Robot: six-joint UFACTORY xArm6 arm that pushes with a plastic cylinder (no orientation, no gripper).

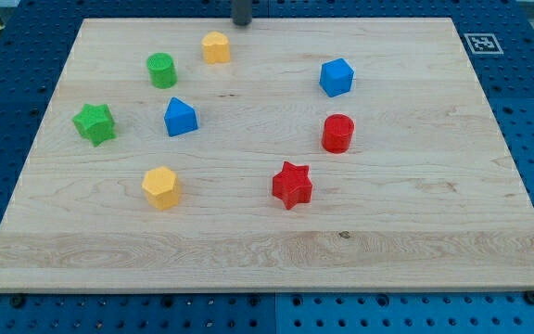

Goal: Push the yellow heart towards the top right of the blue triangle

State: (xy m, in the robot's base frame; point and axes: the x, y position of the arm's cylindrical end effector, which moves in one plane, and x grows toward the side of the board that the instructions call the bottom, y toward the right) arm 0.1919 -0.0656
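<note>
The yellow heart (pixel 215 46) lies near the top edge of the wooden board (pixel 415 232), left of centre. The blue triangle (pixel 181 117) sits below it and a little to the left, with a clear gap between them. My tip (pixel 241 22) is at the view's top edge, just up and to the right of the yellow heart and not touching it. Only the rod's lowest part shows.
A green cylinder (pixel 162 70) stands left of the heart, and a green star (pixel 95 123) left of the triangle. A yellow hexagon (pixel 161 187) lies lower left. A blue block (pixel 336 77), a red cylinder (pixel 338 133) and a red star (pixel 292 185) sit right of centre.
</note>
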